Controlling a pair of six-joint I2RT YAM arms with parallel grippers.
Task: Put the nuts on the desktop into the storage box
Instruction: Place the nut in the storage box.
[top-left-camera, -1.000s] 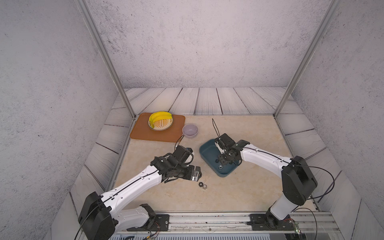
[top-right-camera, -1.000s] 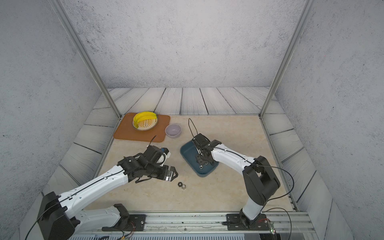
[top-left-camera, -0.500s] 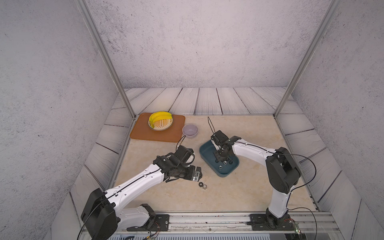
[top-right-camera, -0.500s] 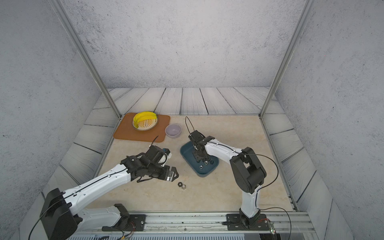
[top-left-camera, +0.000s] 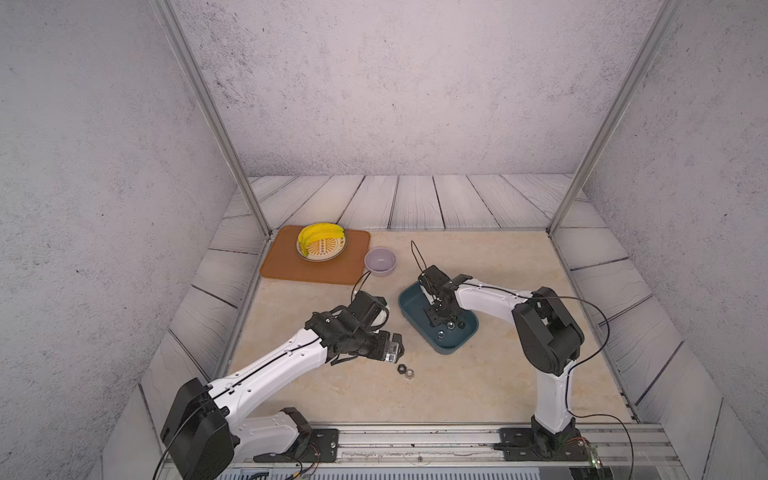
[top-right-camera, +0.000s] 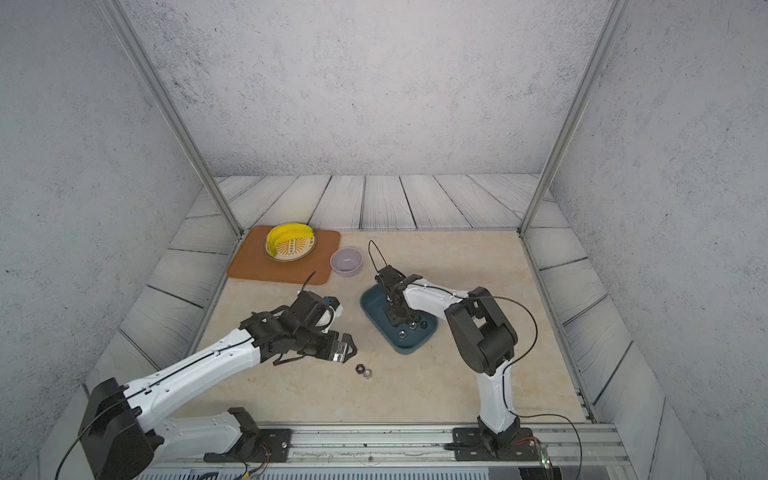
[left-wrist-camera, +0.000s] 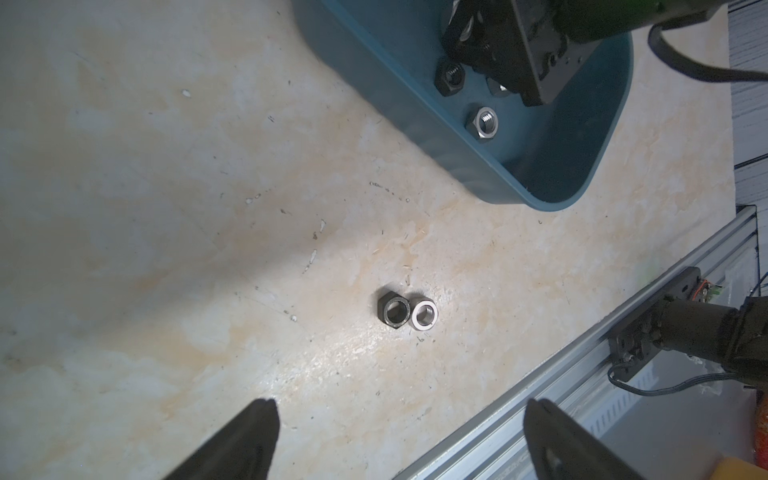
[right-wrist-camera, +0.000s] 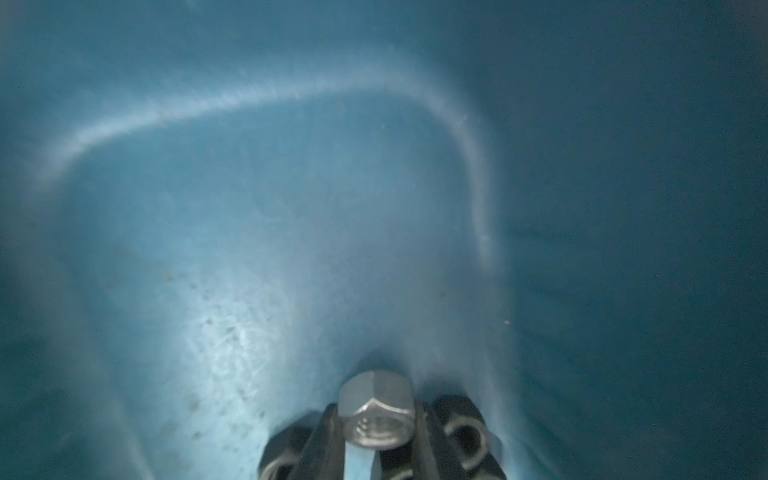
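Note:
Two nuts lie touching on the desktop, a black nut and a silver nut. My left gripper hovers just left of them, open and empty. The teal storage box holds several nuts, among them a black one and a silver one. My right gripper reaches down inside the box, shut on a silver nut close to the box floor.
A lavender bowl stands behind the box. Beside it lies an orange mat bearing a plate of bananas. A metal rail runs along the front edge. Frame posts rise at the back corners.
My right arm has swung its elbow leftward and closer, while its gripper came down into the storage box with the nut. The left arm has hardly moved.

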